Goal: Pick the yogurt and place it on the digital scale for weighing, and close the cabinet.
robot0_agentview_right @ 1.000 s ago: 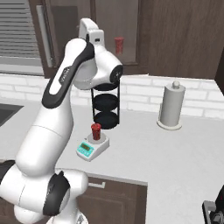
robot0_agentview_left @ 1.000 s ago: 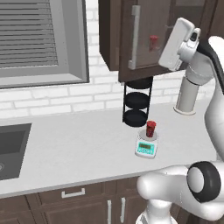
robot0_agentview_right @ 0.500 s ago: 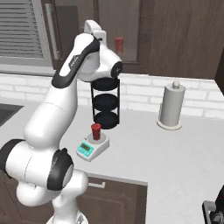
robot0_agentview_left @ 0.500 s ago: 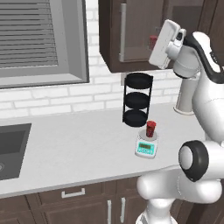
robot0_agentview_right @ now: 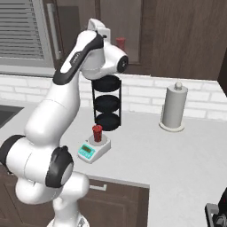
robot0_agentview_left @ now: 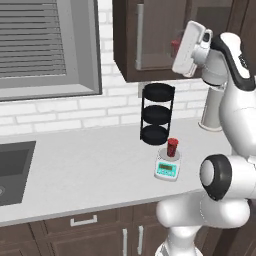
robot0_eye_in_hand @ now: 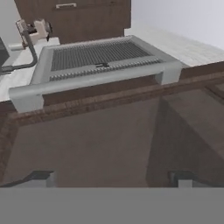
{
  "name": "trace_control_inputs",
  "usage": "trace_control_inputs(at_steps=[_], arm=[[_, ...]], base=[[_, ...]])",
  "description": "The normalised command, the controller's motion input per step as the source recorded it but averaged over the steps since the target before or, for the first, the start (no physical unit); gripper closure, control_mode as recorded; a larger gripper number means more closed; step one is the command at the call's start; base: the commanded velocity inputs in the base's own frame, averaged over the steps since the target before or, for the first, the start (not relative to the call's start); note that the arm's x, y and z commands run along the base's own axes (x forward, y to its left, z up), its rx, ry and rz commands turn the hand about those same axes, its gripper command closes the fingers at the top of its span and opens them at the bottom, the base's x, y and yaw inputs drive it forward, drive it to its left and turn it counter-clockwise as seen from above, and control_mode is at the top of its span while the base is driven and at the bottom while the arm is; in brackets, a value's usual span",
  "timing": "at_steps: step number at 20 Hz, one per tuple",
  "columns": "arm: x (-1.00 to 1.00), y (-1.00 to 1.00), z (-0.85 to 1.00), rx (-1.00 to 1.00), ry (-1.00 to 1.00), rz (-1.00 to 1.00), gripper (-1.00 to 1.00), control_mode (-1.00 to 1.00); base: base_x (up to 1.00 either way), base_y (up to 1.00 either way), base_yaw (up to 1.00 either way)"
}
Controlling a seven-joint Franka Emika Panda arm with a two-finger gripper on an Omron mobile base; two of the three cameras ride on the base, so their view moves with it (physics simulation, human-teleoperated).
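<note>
two steps make up this task and both look done: the yogurt (robot0_agentview_left: 172, 147) stands upright on the round plate of the digital scale (robot0_agentview_left: 167, 167), on the worktop (robot0_agentview_left: 85, 170) just in front of a black three-tier rack (robot0_agentview_left: 157, 113). the cabinet door is shut too.

the arm is raised to cabinet height, with the hand (robot0_agentview_left: 190, 48) up against the cabinet front. hand view looks close onto a brown framed door panel with its metal bar handle (robot0_eye_in_hand: 94, 81) lying across the picture. the fingers (robot0_eye_in_hand: 41, 176) stand wide apart and hold nothing; their tips show at the bottom edge of that view, just short of the panel.

next move, as i judge it: back the hand away from the door.

other things around: a second small red cup (robot0_agentview_right: 120, 43) sits inside the cabinet, behind the door; a paper towel roll (robot0_agentview_right: 173, 108) stands well right; sink (robot0_agentview_left: 12, 170) and window blinds (robot0_agentview_left: 30, 45) to the left.
</note>
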Motion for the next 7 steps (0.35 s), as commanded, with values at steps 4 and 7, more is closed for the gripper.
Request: trace_control_inputs(at_steps=[4,7], arm=[[-0.01,-0.02,-0.97,0.00,-0.04,0.00,-1.00,-1.00],[0.00,-0.01,-0.95,0.00,-0.05,0.00,-1.00,-1.00]], base=[[0.00,0.00,0.00],[0.00,0.00,0.00]])
